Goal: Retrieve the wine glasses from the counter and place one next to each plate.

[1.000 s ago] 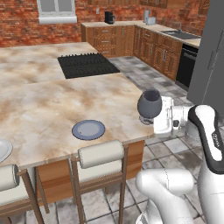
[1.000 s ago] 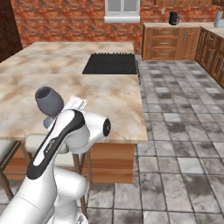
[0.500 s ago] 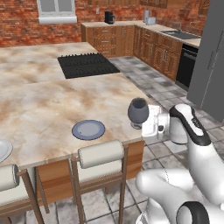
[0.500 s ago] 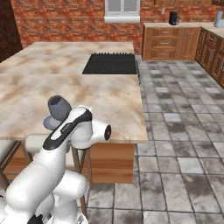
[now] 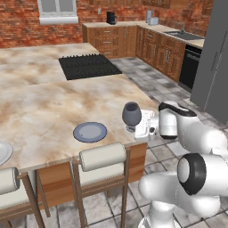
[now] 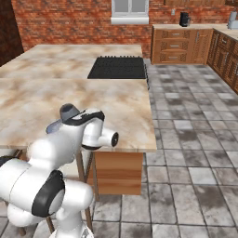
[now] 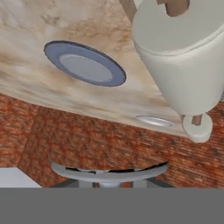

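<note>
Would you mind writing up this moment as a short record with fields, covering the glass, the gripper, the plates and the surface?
held item: wine glass, dark, upright, carried over the near right corner of the island top
gripper: gripper shut on the glass low down, at its stem and foot
nearest plate: plate on the island, left of the glass, apart from it
second plate: second plate at the left edge of the left base view, cut off
seating: stool below the island edge, in front of the nearest plate

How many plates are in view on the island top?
2. One plate lies near the front edge beside the held wine glass; a second plate is cut off at the left border.
</note>
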You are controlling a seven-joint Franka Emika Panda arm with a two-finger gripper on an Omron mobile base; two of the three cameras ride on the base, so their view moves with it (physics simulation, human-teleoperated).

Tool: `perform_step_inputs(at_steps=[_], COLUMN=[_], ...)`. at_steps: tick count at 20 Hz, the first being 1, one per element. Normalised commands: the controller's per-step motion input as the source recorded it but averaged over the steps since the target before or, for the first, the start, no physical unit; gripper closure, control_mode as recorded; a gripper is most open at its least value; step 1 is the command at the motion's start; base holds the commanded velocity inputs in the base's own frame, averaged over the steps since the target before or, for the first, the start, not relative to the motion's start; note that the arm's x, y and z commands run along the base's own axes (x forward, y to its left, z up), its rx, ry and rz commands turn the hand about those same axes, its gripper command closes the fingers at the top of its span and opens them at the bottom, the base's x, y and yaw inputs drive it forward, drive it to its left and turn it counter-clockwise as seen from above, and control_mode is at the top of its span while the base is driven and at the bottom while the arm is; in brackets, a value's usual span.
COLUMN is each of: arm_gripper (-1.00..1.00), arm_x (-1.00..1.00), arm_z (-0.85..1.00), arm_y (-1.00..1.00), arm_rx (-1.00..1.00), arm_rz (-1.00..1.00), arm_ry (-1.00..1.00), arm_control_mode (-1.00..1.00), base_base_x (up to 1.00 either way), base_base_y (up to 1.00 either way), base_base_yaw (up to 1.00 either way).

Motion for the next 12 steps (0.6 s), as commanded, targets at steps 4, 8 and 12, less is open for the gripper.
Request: perform_step_inputs(at_steps=[4,8,12], arm_gripper=[1.0,1.0,1.0], arm_x=[0.57,0.55,0.52], arm_z=[-0.29,-0.11,-0.18], arm_y=[0.0,0.0,0.0], arm_rx=[0.0,0.0,0.0], arm_rz=[0.0,0.01,0.02], arm_ry=[0.01,0.01,0.01], arm_control_mode=[-1.0,-1.0,-1.0], base_base_x=[0.0,0.0,0.0], base_base_y=[0.0,0.0,0.0], base_base_yaw=[0.0,0.0,0.0])
